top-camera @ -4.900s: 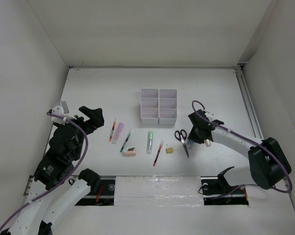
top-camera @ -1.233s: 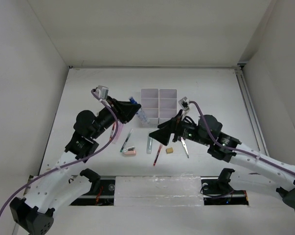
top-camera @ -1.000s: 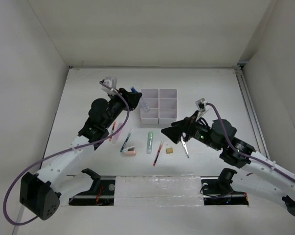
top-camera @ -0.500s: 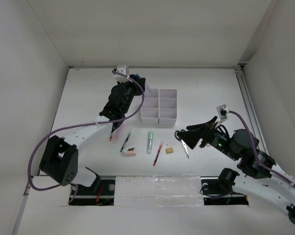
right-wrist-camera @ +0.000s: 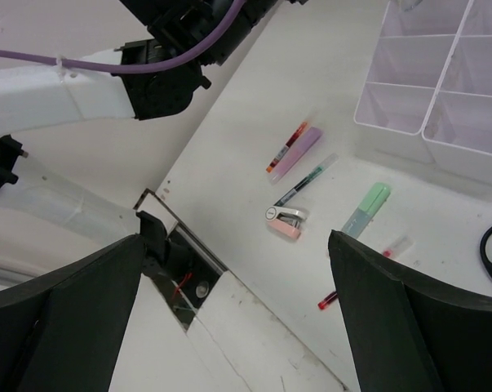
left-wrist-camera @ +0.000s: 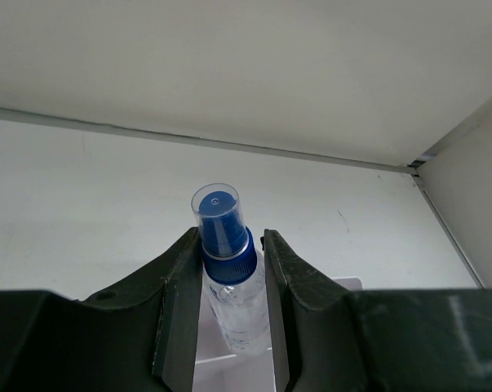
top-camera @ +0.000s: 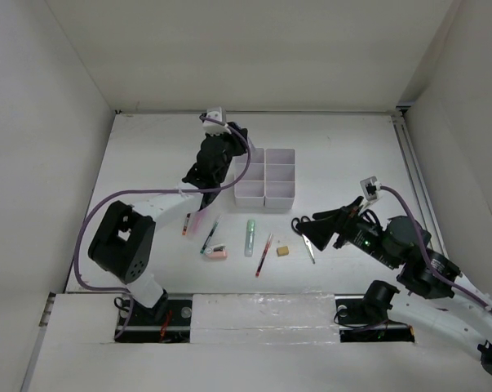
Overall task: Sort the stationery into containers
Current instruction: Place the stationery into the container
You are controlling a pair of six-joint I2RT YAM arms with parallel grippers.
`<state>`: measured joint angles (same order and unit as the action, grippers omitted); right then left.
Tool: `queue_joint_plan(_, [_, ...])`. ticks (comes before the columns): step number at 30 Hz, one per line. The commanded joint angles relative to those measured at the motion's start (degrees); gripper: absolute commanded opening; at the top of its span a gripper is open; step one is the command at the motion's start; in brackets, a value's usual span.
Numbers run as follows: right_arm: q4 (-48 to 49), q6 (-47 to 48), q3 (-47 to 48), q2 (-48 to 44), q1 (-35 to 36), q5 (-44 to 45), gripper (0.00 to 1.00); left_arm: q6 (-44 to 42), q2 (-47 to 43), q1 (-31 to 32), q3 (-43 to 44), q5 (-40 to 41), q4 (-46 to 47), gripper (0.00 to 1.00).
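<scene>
White walls [top-camera: 254, 49] close round a flat white surface [top-camera: 352, 147] on three sides, meeting it at a thin grey seam at the back. My left tool [left-wrist-camera: 232, 237] is stretched far out toward that back wall and is clenched on a blue-capped bottle [left-wrist-camera: 229, 273]. Its clear body stands upright between both fingers, with the blue cap rising past their tips. Just below and to the right of this tool sits the white organiser [top-camera: 264, 174], two columns by three rows. The tool hangs by its far-left corner, and I cannot tell whether the bottle is over a compartment.

My right tool [right-wrist-camera: 236, 238] is released, spread wide with nothing between the fingers, raised above the surface. The black-handled scissors [top-camera: 304, 231] lie just under and ahead of its tips. Further to its left, in a loose row, lie a green marker [right-wrist-camera: 365, 208], a red pen [right-wrist-camera: 360, 273] near it, a pink stapler [right-wrist-camera: 285, 221], a dark pen [right-wrist-camera: 304, 181], and a pink marker [right-wrist-camera: 299, 153] with an orange-red pen [right-wrist-camera: 288, 147] just beside it. A tan eraser [top-camera: 283, 251] sits between the red pen and the scissors. All of these lie on the surface outside the organiser, well apart from my left tool
</scene>
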<state>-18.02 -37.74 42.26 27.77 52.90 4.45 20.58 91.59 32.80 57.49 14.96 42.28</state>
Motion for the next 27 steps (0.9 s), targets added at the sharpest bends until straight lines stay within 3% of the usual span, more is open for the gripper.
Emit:
queue_joint_plan(1, [-0.35, 0.29, 1.77, -0.44, -0.08, 0.47, 1.00, -0.54, 0.78, 0.16, 3.76, 1.12, 6.49, 0.00])
queue_joint_plan(20, [-0.35, 0.29, 1.25, -0.96, -0.08, -0.05, 1.00, 0.08, 7.90, 0.16, 3.68, 3.06, 9.66, 0.00])
queue_joint_plan(22, [-0.35, 0.29, 1.25, -0.96, -0.08, -0.05, 1.00, 0.08, 7.90, 0.16, 2.89, 2.53, 9.66, 0.08])
queue_joint_plan(23, [-0.35, 0.29, 1.25, -0.96, -0.08, -0.05, 1.00, 0.08, 7.20, 0.16, 2.89, 2.01, 9.66, 0.19])
queue_joint_plan(26, [-0.87, 0.29, 1.25, -0.44, -0.08, 1.00, 1.00, 0.08, 5.88, 0.16, 0.61, 0.34, 10.97, 0.34])
queue_joint_plan(27, [-0.88, 0.29, 1.25, 0.09, -0.08, 2.57, 1.00, 0.08, 4.66, 0.16, 0.60, -0.19, 10.98, 0.44])
